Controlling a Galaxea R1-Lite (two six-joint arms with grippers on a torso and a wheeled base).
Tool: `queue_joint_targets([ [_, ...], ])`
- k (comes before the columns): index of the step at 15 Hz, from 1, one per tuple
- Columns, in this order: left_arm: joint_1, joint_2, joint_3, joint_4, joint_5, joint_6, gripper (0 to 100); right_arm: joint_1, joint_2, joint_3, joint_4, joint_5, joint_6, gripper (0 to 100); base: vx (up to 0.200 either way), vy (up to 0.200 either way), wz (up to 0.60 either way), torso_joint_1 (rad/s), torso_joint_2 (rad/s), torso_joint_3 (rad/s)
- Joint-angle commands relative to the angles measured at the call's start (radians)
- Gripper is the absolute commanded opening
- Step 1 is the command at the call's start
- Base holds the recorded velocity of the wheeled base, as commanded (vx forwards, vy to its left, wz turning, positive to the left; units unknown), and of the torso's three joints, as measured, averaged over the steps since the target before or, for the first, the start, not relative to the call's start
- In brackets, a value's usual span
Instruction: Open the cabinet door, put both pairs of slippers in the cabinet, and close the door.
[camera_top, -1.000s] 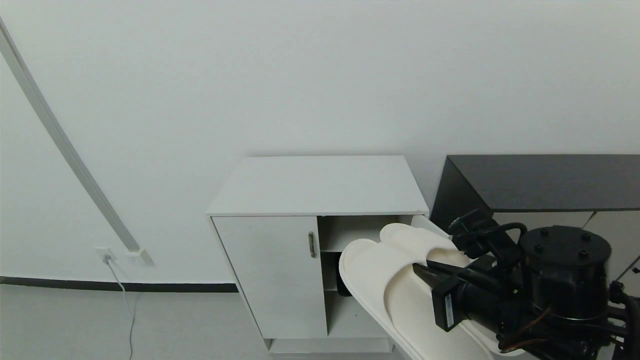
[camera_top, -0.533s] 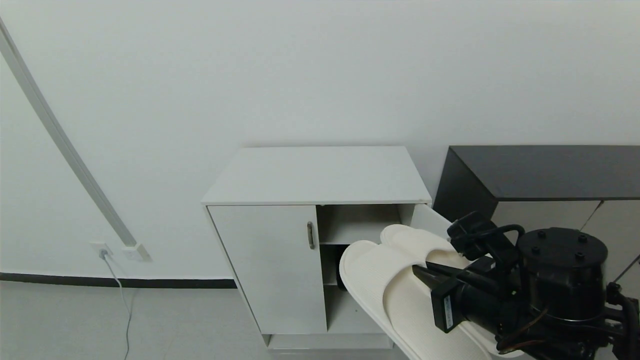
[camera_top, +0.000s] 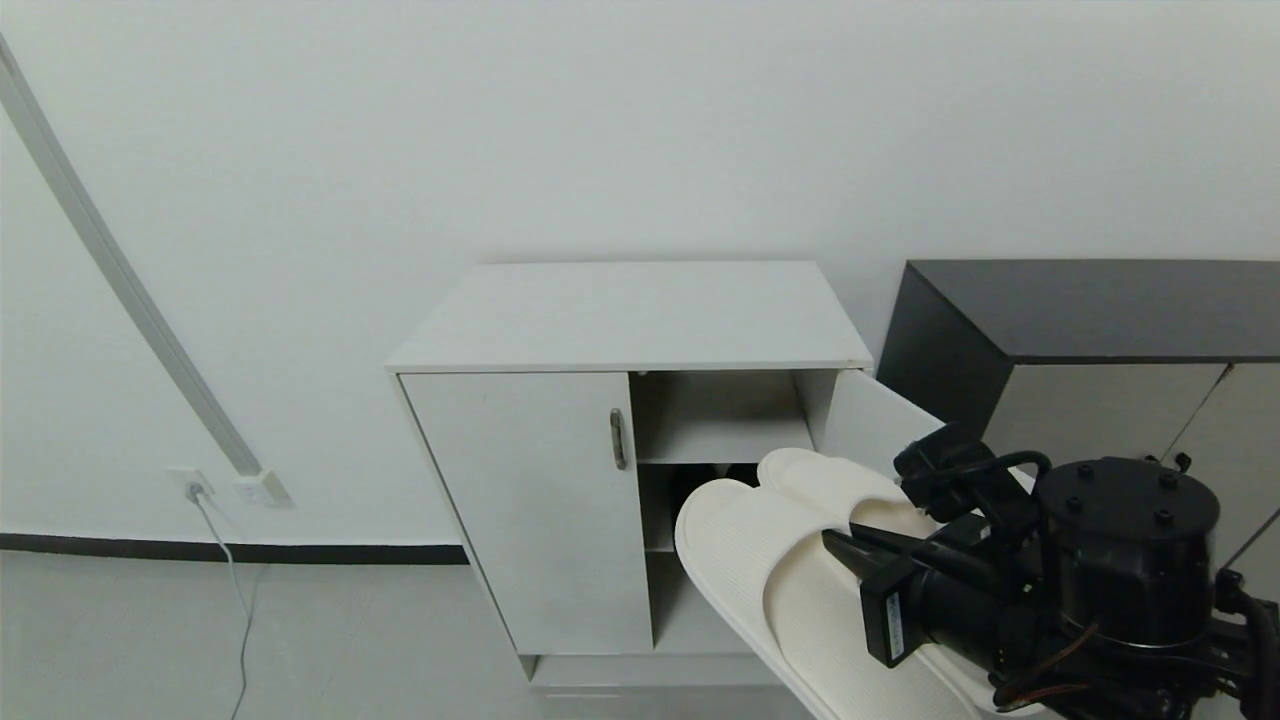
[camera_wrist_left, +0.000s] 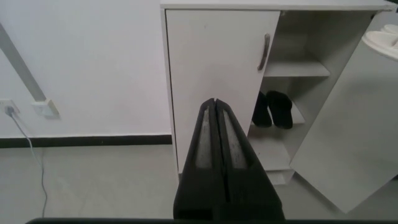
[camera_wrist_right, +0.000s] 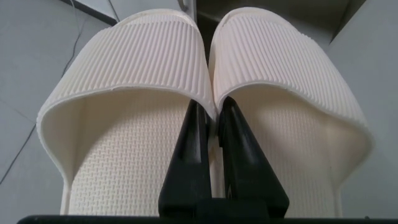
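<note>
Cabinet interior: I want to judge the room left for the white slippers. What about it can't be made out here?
- Head view: the white slippers in the right hand cover most of the cabinet's middle and lower shelves.
- Head and left wrist views: the closed left door hides whatever lies behind it.
- Left wrist view: the left hand covers part of the bottom shelf.

Pair of slippers (camera_wrist_right: 137, 68): cream ribbed cloth, waffle insoles, matt. White cabinet (camera_top: 520, 500): smooth matt laminate w/ dull metal handle (camera_top: 617, 438).
</note>
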Motion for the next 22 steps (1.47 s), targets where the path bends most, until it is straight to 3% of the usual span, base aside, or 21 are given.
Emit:
queue_joint_targets([
  [1,0.000,0.000,0.000,0.000,0.000,0.000,0,-0.001,0.001,0.000,-0.001,0.000,0.000,0,0.000,0.000,0.00,-0.227,0.55,0.320],
  [13,0.000,0.002,0.000,0.000,0.000,-0.002,0,-0.001,0.003,0.002,-0.001,0.000,-0.011,0,0.000,0.000,0.00,-0.195,0.52,0.322],
  [22,0.000,0.002,0.000,0.000,-0.002,-0.002,0,-0.001,0.009,0.006,-0.001,0.001,-0.012,0,0.000,0.000,0.00,-0.116,0.46,0.348],
])
